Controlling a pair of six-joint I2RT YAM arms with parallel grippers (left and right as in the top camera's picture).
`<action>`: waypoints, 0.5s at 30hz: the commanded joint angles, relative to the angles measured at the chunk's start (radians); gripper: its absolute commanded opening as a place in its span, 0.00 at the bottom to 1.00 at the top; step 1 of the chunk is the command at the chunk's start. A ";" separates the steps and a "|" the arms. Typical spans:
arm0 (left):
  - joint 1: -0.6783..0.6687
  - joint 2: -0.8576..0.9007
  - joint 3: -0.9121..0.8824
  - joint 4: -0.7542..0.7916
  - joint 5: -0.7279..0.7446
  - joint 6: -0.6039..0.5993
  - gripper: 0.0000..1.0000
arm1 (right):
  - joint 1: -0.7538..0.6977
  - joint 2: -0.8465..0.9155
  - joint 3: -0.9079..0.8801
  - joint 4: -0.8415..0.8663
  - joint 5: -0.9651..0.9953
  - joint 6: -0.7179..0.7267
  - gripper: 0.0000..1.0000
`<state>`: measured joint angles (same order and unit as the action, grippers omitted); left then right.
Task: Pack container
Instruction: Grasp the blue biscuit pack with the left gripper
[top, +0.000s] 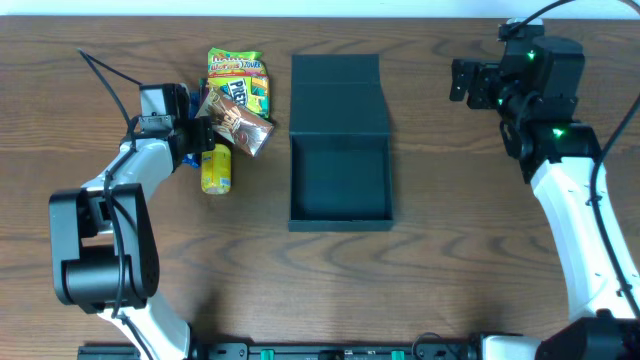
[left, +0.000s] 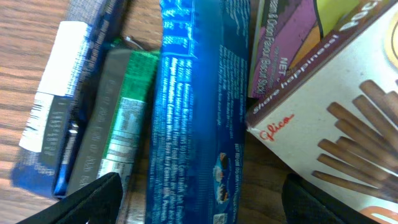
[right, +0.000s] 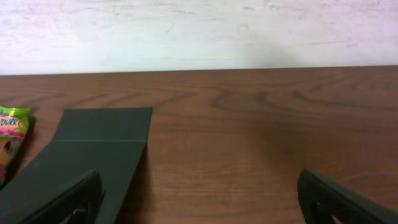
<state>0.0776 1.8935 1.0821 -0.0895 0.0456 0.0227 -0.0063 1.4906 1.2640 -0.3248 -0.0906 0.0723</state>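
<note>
- The container (top: 340, 185) is a dark teal box with its flap lid (top: 335, 95) lying open behind it, in the middle of the surface (top: 450, 250).
- The left hand (top: 203, 135) is spread wide at the snack packs (top: 238, 95), with a blue pack (left: 199, 112) between its fingers (left: 93, 199), not clamped.
- The right hand (top: 468, 82) is released, holding nothing, at the far right.

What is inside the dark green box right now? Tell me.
Nothing: the container shows only its bare dark floor, its flap lid folded back flat. The snack packs lie outside, beside it. From overhead, no part of the floor is covered.
</note>
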 joint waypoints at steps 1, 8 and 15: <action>0.003 0.034 0.008 -0.007 0.005 0.000 0.83 | 0.001 0.001 0.005 -0.002 -0.004 0.017 0.99; 0.003 0.072 0.008 0.012 0.051 -0.001 0.79 | 0.001 0.001 0.005 -0.002 -0.004 0.017 0.99; 0.003 0.072 0.009 0.050 0.056 -0.001 0.66 | 0.001 0.001 0.005 -0.001 -0.004 0.017 0.99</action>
<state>0.0776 1.9476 1.0821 -0.0433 0.0895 0.0223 -0.0063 1.4906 1.2640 -0.3248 -0.0906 0.0723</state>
